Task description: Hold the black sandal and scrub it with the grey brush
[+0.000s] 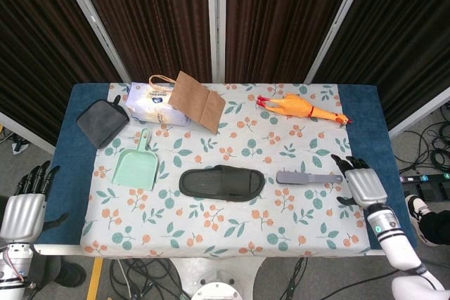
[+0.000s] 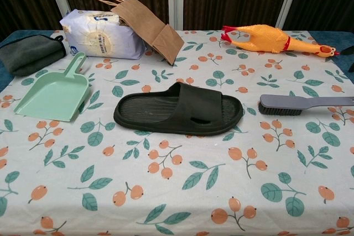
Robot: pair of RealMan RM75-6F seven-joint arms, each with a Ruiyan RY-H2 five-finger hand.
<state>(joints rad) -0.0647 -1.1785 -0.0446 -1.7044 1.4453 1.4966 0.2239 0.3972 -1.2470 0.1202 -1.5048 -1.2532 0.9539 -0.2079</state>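
Observation:
The black sandal (image 1: 221, 183) (image 2: 178, 109) lies flat near the middle of the floral tablecloth, sole down. To its right the grey brush (image 1: 308, 178) (image 2: 303, 104) rests on the cloth with its handle pointing right. My right hand (image 1: 362, 185) hovers open over the table's right side, just beyond the end of the brush handle, holding nothing. Off the table's left front corner my left hand (image 1: 27, 201) hangs open, far from the sandal. The chest view shows neither hand plainly.
A mint dustpan (image 1: 136, 164) lies left of the sandal. At the back stand a white packet (image 1: 155, 103), a brown paper bag (image 1: 199, 100) and a grey cloth (image 1: 102, 121). A yellow rubber chicken (image 1: 304, 109) lies at the back right.

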